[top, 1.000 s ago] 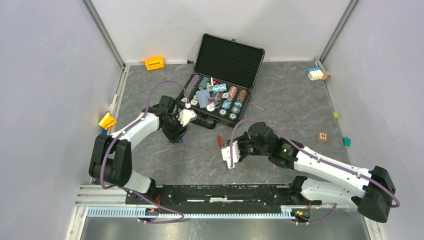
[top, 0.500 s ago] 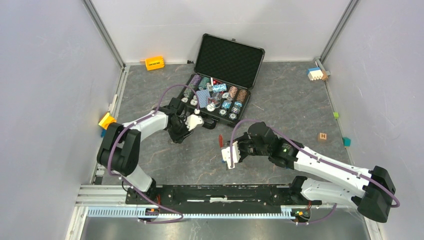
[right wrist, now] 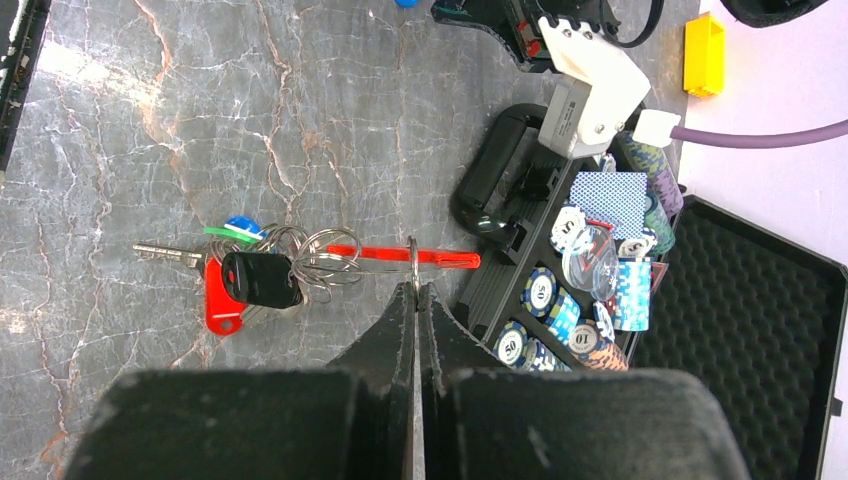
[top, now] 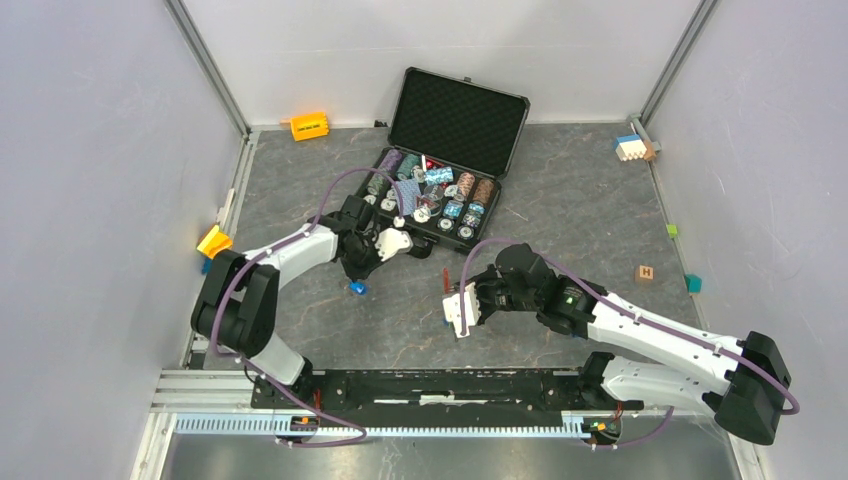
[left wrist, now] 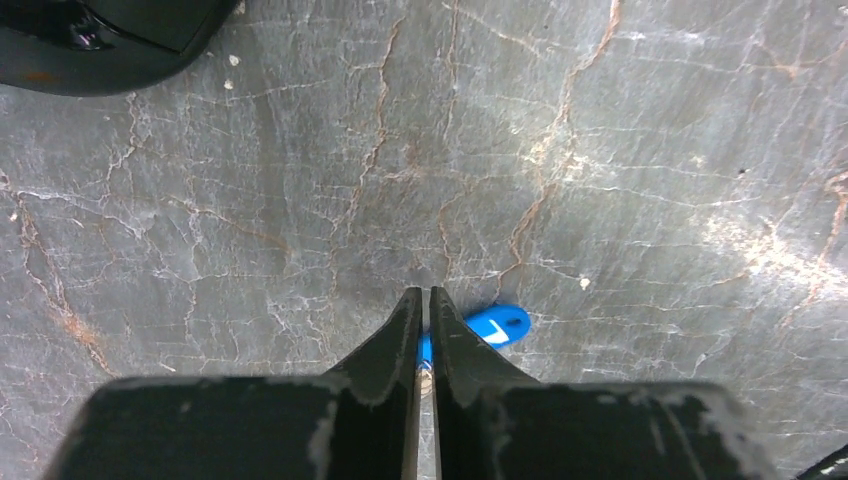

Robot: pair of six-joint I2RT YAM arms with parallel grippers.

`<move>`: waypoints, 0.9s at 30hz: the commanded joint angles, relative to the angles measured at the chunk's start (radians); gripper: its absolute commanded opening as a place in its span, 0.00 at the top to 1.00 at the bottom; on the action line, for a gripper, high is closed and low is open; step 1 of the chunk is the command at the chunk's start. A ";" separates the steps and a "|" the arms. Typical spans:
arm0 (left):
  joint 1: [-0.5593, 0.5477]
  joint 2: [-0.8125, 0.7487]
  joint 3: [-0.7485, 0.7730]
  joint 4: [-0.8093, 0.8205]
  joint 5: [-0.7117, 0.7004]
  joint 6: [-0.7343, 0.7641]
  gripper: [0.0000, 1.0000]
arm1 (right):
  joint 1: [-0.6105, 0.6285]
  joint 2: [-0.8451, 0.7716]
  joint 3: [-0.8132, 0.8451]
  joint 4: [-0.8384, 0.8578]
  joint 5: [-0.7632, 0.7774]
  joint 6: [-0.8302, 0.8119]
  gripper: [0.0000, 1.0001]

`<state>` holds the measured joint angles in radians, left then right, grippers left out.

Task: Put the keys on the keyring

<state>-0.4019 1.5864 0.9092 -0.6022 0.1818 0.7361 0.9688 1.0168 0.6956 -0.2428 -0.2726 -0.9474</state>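
A blue-capped key [left wrist: 497,325] lies on the grey stone table with its blade between the jaws of my left gripper [left wrist: 422,292], which is shut on it. From above, the same key [top: 354,289] shows just below the left gripper [top: 356,276]. My right gripper [right wrist: 417,285] is shut on the keyring's thin metal ring [right wrist: 413,248], seen edge-on, with its long red fob [right wrist: 450,260] lying across the fingertips. Wire rings left of it carry a bunch [right wrist: 250,275] with a black fob, a red tag, and green and blue caps. The top view shows the right gripper [top: 450,296] near the table's middle.
An open black case [top: 458,115] with poker chips stands behind both grippers, its handle close to the left arm. An orange block [top: 309,126], a yellow block [top: 214,242], a wooden letter cube [top: 645,273] and a blue-white block [top: 630,147] sit near the walls.
My left gripper has closed from wide open onto the blue key while its wrist turned and shifted slightly. The right arm has stayed still, and the keyring's red fob has swung a little to the right.
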 commanded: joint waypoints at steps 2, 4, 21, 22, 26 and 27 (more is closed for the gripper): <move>-0.009 -0.067 0.027 0.005 0.079 -0.047 0.89 | 0.003 0.000 0.047 0.036 -0.010 -0.002 1.00; -0.008 -0.080 0.040 -0.018 0.117 -0.061 0.90 | 0.003 -0.001 0.047 0.037 -0.009 -0.002 1.00; 0.025 -0.119 -0.065 -0.065 -0.170 0.049 0.46 | 0.000 -0.004 0.047 0.032 -0.029 -0.004 1.00; 0.028 -0.116 -0.064 -0.065 -0.173 0.057 0.46 | 0.001 -0.003 0.048 0.029 -0.030 -0.002 1.00; 0.031 -0.091 -0.057 -0.052 -0.177 0.087 0.47 | 0.001 -0.002 0.051 0.027 -0.033 -0.002 1.00; 0.032 -0.081 -0.052 -0.052 -0.176 0.089 0.47 | 0.000 -0.003 0.051 0.026 -0.032 -0.002 1.00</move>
<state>-0.3744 1.4967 0.8391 -0.6758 0.0265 0.7601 0.9684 1.0164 0.6971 -0.2489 -0.2844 -0.9474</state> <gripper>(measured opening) 0.534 0.010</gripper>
